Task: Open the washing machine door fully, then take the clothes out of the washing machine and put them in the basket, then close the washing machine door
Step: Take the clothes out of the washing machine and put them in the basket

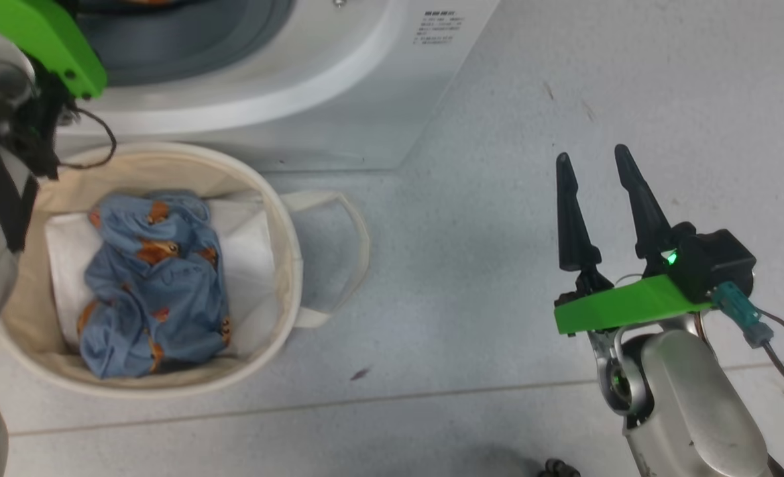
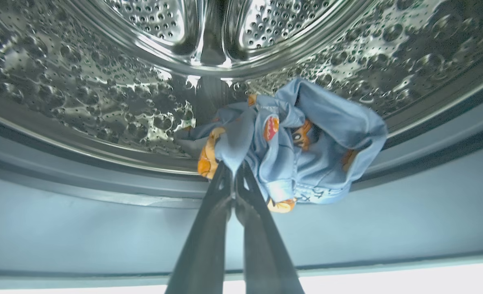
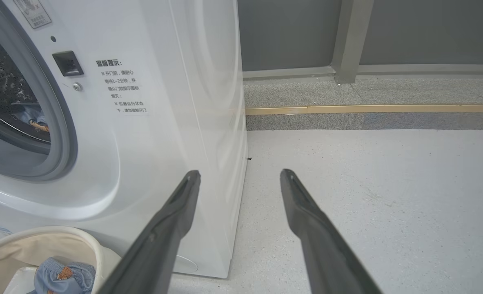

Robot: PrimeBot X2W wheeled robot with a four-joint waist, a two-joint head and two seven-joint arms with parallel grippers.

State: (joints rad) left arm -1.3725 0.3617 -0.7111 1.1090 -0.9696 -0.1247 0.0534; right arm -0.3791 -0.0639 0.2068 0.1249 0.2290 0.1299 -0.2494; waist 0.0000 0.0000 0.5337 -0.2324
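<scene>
Inside, a blue bear-print garment (image 2: 306,139) lies bunched at the front lip of the steel drum (image 2: 82,90), just above the grey gasket (image 2: 102,192); the left tool (image 2: 234,173) has its two dark fingers pressed together, a fold of that garment pinched at their tips. From the head view, the washing machine (image 1: 312,93) stands white at the top, its round opening partly in frame; the basket (image 1: 284,218) sits on the floor just in front of it, one loop handle lying out to the right; a second bear-print piece (image 1: 153,291) rests crumpled in the basket on a flat white sheet (image 1: 252,245). Further right, well apart from the basket, the right tool (image 1: 592,154) hangs over the pale floor (image 1: 471,199); its fingers are spread wide with nothing between them; in its own wrist view they point past the machine's front corner.
</scene>
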